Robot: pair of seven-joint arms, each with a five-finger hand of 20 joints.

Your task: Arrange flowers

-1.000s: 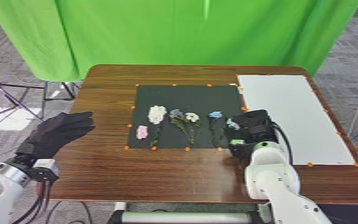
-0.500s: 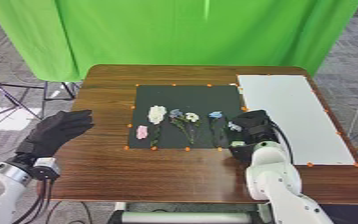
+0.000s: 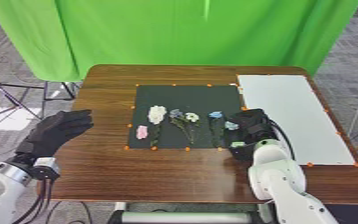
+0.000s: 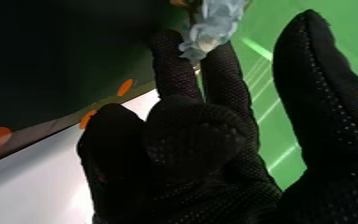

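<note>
The left hand is at the bench's left, its fingers released and extended. Between both hands' fingers, a black mat carries a pink flower, a full white blossom, a bluish-purple flower, a smaller white flower and a blue flower. The right hand has its fingers letting go of a pale-blue flower, its bloom by their tips. Right of these fingers lies a white sheet.
</note>
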